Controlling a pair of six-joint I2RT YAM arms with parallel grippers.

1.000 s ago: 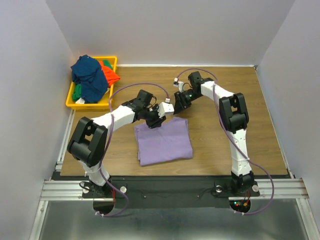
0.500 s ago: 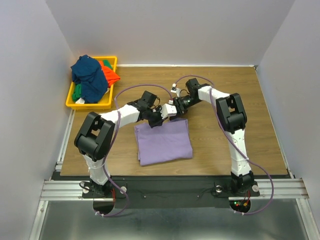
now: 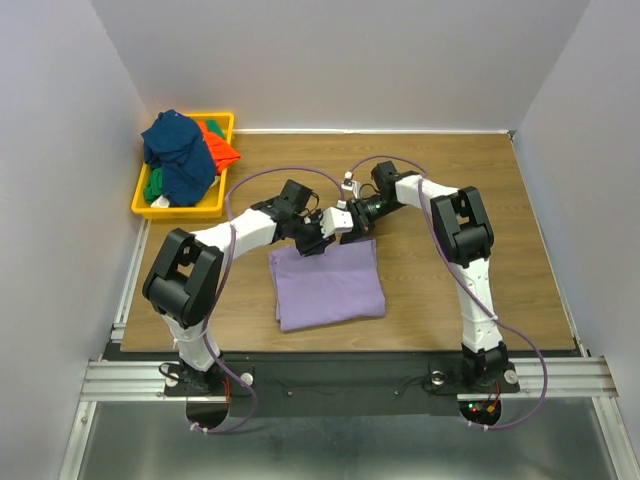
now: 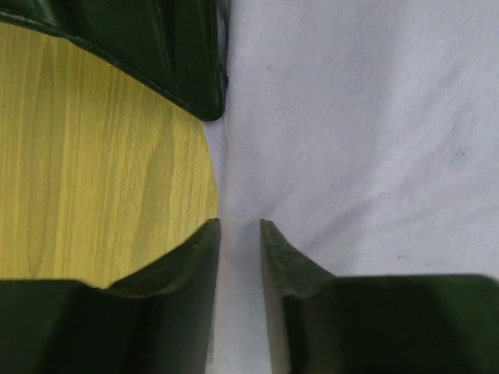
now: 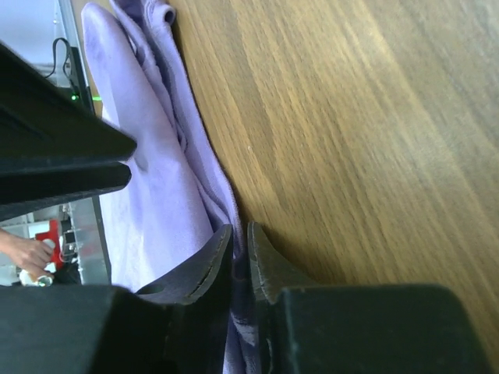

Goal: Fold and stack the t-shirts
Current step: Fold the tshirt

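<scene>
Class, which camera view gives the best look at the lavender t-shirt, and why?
Top external: it alone shows the whole lavender t-shirt, folded flat on the table. The left wrist view shows only a close patch of its cloth, and the right wrist view shows just one layered edge.

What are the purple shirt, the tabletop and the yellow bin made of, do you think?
The lavender t-shirt looks like soft matte cloth: it creases and folds limply. The table shows brown wood grain, likely wood or a laminate. The yellow bin looks like rigid, smooth plastic, with even colour and straight walls.
</scene>
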